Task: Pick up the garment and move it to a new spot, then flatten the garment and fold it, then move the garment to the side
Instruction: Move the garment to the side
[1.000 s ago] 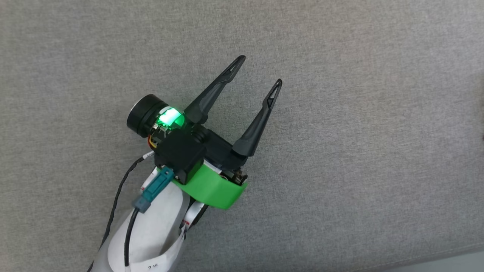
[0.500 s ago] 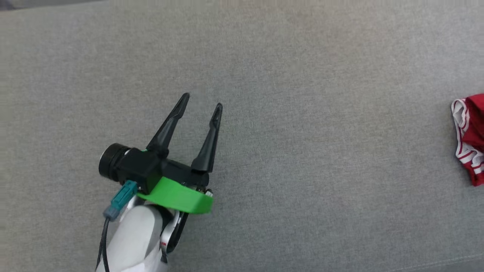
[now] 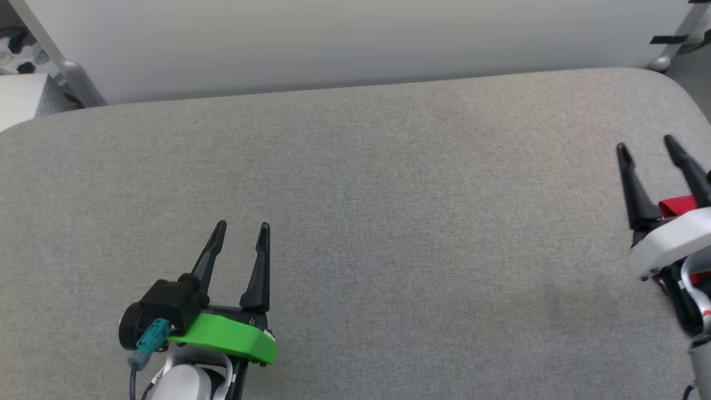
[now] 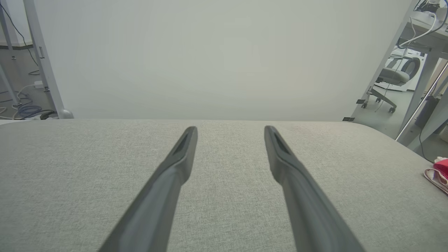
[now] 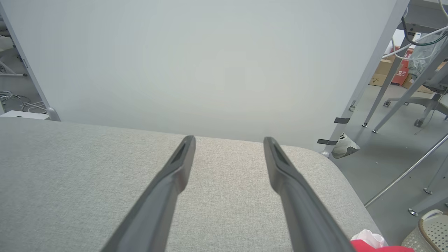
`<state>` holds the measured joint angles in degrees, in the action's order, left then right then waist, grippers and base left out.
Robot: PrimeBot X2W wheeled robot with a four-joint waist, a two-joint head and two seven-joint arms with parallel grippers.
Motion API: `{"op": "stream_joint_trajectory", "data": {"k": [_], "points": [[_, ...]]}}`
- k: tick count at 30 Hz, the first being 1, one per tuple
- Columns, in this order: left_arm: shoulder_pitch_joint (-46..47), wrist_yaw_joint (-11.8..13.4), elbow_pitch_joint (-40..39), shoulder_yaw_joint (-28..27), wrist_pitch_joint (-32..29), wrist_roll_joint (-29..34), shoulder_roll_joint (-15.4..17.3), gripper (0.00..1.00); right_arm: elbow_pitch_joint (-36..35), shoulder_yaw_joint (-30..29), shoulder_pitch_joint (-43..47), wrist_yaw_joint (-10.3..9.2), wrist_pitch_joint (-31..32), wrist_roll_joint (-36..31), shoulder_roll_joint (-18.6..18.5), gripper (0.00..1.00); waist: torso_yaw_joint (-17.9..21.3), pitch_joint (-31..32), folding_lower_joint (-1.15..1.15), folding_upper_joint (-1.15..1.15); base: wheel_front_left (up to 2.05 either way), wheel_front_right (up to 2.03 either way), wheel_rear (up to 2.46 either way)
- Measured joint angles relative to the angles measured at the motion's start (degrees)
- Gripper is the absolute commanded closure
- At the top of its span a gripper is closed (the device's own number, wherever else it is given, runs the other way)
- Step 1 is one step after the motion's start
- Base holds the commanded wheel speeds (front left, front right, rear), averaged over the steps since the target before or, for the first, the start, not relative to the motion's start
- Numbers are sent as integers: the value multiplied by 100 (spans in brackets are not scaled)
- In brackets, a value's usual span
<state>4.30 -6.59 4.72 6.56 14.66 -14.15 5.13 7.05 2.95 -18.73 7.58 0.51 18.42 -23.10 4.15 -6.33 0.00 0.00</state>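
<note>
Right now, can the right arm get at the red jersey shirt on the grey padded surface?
Probably yes: the open right gripper sits right next to the red jersey shirt, and nothing lies between them.

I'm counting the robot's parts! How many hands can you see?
2. The left hand is at the lower left over the grey cushion, fingers apart. The right hand is at the right edge, fingers apart, and a bit of the red garment peeks out by it.
</note>
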Motion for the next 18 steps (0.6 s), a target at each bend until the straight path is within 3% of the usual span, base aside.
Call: {"op": "stream_joint_trajectory", "data": {"k": [6,18], "points": [[-199,0,-4,-225,1,88,-67,0,-279,116,758,0,-539,-32,731,0,-254,292,0,0,0,0,0],[-620,-23,201,-537,0,219,-179,0,-91,-27,1907,-3,-1347,-546,1694,0,-535,704,0,0,0,0,0]]}}
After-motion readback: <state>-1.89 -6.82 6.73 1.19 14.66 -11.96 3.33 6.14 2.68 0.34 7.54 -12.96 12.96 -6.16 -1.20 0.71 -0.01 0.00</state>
